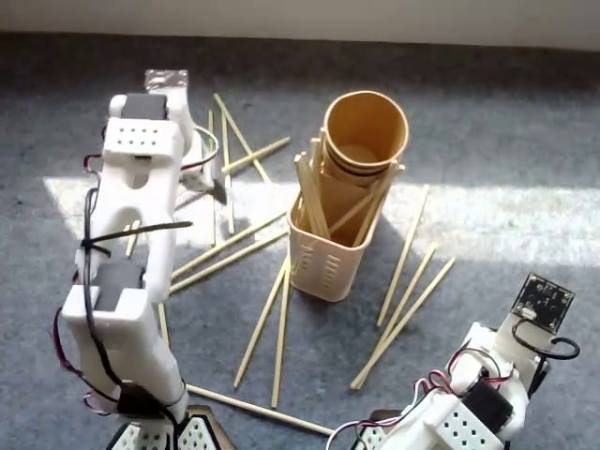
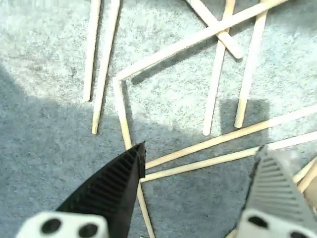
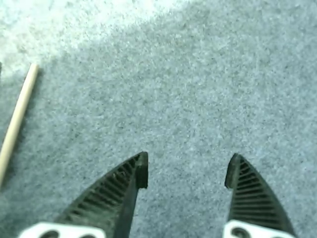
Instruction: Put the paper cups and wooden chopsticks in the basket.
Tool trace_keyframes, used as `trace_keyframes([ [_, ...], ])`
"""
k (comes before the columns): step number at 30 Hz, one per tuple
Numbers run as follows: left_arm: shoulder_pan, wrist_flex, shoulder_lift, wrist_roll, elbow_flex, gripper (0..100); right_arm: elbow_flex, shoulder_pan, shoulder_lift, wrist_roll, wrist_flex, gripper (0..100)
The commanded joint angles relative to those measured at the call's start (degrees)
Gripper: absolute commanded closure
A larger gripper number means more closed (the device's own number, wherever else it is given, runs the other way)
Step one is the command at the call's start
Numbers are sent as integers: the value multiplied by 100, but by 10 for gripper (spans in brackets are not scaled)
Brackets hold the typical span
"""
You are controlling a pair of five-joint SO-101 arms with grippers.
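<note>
A grey carpet (image 1: 525, 141) covers the table, and a broad band of sunlight (image 1: 487, 225) falls across it. The cream basket (image 1: 323, 267) stands in the middle, holding stacked paper cups (image 1: 364, 131) and several upright sticks. Loose chopsticks (image 1: 403, 255) lie scattered to the left, right and front of it, some crossing each other. The left gripper (image 2: 200, 148) hangs low over the sticks left of the basket with its jaws wide apart, and a pair of sticks (image 2: 223, 139) runs across the gap between them. The right gripper (image 3: 188, 158) hangs over bare carpet, its jaws also apart, with a single stick (image 3: 17, 119) off to one side.
</note>
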Motion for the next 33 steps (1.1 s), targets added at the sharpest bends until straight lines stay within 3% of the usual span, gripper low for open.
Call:
trace_keyframes([
  [1, 356, 967, 813, -905, -1745, 631, 743, -22, 40, -35, 31, 743],
  [5, 558, 1011, 1200, -1538, -1323, 631, 743, -22, 40, -35, 31, 743],
  [8, 673, 967, 1253, -2760, -743, 631, 743, -22, 40, -35, 31, 743],
  [15, 382, 879, 1314, -4141, -1209, 631, 743, -31, 40, -35, 31, 743],
  [21, 426, 905, 1305, -4457, -356, 632, 743, -31, 40, -35, 31, 743],
  [26, 365, 818, 1297, -5547, 593, 632, 743, -31, 40, -35, 31, 743],
  [33, 400, -519, 1305, -5574, 1692, 634, 743, -31, 40, -35, 31, 743],
])
